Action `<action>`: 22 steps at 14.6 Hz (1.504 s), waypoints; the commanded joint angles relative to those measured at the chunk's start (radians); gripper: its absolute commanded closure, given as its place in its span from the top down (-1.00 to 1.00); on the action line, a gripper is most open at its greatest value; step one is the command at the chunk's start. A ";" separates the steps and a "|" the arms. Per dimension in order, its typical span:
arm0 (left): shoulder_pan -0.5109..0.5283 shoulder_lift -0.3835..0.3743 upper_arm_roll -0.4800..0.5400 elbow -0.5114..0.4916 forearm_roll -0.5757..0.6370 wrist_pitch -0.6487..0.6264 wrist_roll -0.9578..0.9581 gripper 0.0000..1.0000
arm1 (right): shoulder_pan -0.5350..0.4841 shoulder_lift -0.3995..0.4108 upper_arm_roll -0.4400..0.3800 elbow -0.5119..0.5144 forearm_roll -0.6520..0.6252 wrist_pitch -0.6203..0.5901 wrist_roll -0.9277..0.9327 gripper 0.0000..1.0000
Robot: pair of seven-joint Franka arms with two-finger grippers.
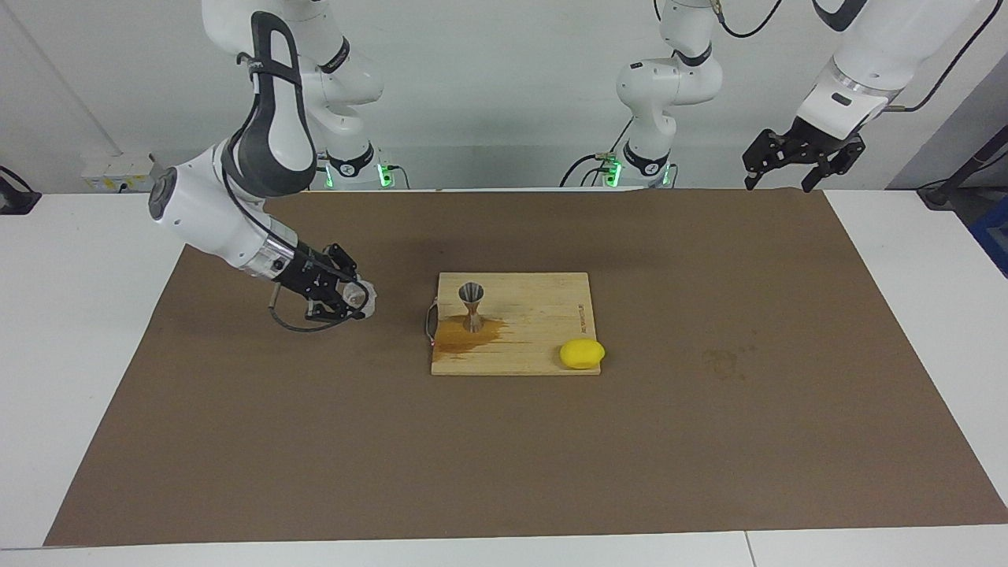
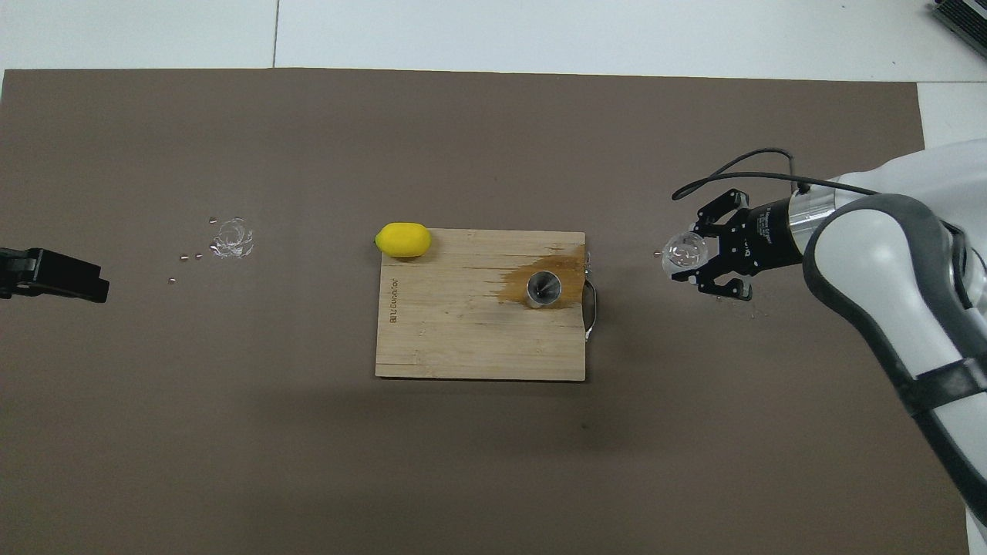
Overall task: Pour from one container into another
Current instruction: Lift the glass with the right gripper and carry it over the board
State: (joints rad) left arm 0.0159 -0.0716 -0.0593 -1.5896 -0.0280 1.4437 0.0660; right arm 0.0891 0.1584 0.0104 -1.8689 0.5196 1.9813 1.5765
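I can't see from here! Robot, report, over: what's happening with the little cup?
Right gripper shut on glass cup, raised above the mat, short of the cutting board. Jigger upright on board, in a brown spill. Left gripper waiting. Path clear.

A yellow lemon (image 1: 582, 353) sits on the pale wooden board (image 1: 543, 315), which bears an amber stain (image 1: 461, 335). The jigger (image 1: 472, 305) is silver. A brown mat (image 1: 504, 441) covers the white table (image 1: 71, 315).
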 commanded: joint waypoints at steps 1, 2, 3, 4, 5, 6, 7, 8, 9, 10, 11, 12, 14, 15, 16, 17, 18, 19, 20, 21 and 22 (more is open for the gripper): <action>-0.007 -0.033 0.004 -0.039 0.017 0.026 0.001 1.00 | 0.069 0.050 -0.001 0.105 -0.087 -0.001 0.135 -1.00; -0.007 -0.033 0.004 -0.039 0.017 0.026 0.001 1.00 | 0.104 0.056 0.000 0.123 -0.127 -0.001 0.170 -1.00; -0.007 -0.033 0.004 -0.039 0.017 0.026 0.001 1.00 | 0.142 0.061 0.000 0.134 -0.182 -0.001 0.195 -1.00; -0.007 -0.033 0.004 -0.039 0.017 0.026 0.001 1.00 | 0.184 0.062 -0.001 0.140 -0.237 0.002 0.223 -1.00; -0.007 -0.033 0.004 -0.039 0.017 0.026 0.001 1.00 | 0.216 0.063 0.000 0.143 -0.284 0.007 0.249 -1.00; -0.007 -0.033 0.004 -0.039 0.019 0.026 0.001 1.00 | 0.237 0.063 0.000 0.146 -0.321 0.017 0.266 -1.00; -0.007 -0.033 0.004 -0.039 0.017 0.026 0.001 1.00 | 0.262 0.066 0.000 0.158 -0.358 0.017 0.273 -1.00; -0.007 -0.033 0.004 -0.039 0.017 0.026 0.001 1.00 | 0.276 0.069 0.000 0.163 -0.383 0.017 0.280 -1.00; -0.007 -0.033 0.004 -0.039 0.017 0.026 0.001 1.00 | 0.281 0.069 0.000 0.162 -0.400 0.017 0.283 -1.00; -0.007 -0.033 0.004 -0.039 0.017 0.026 0.001 1.00 | 0.282 0.069 0.000 0.160 -0.414 0.017 0.283 -1.00; -0.007 -0.033 0.004 -0.039 0.017 0.026 0.001 1.00 | 0.294 0.070 0.000 0.160 -0.434 0.019 0.283 -1.00; -0.007 -0.033 0.004 -0.039 0.017 0.026 0.001 1.00 | 0.310 0.070 0.000 0.156 -0.455 0.019 0.283 -1.00; -0.007 -0.033 0.004 -0.039 0.017 0.026 0.001 1.00 | 0.314 0.067 0.002 0.143 -0.486 0.027 0.283 -1.00; -0.007 -0.033 0.004 -0.039 0.017 0.026 0.001 1.00 | 0.316 0.064 0.003 0.137 -0.486 0.027 0.284 -1.00; -0.007 -0.033 0.004 -0.039 0.017 0.026 0.001 1.00 | 0.334 0.064 0.003 0.136 -0.486 0.027 0.287 -1.00; -0.007 -0.033 0.004 -0.039 0.019 0.026 0.001 1.00 | 0.354 0.066 0.002 0.136 -0.493 0.028 0.289 -1.00; -0.008 -0.033 0.004 -0.039 0.017 0.026 0.001 1.00 | 0.356 0.067 0.003 0.136 -0.518 0.027 0.293 -1.00; -0.008 -0.033 0.004 -0.039 0.017 0.026 0.001 1.00 | 0.357 0.067 0.003 0.136 -0.539 0.027 0.293 -1.00; -0.008 -0.033 0.004 -0.039 0.017 0.026 0.001 1.00 | 0.359 0.066 0.003 0.132 -0.559 0.027 0.293 -1.00; -0.008 -0.033 0.004 -0.039 0.017 0.026 0.001 1.00 | 0.372 0.066 0.003 0.129 -0.584 0.027 0.292 -1.00; -0.008 -0.033 0.004 -0.039 0.017 0.026 0.001 1.00 | 0.389 0.067 0.003 0.128 -0.622 0.025 0.292 -1.00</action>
State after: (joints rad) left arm 0.0159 -0.0716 -0.0593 -1.5896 -0.0279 1.4442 0.0660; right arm 0.4560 0.2226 0.0136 -1.7357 -0.0354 1.9926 1.8483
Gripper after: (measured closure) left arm 0.000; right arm 0.493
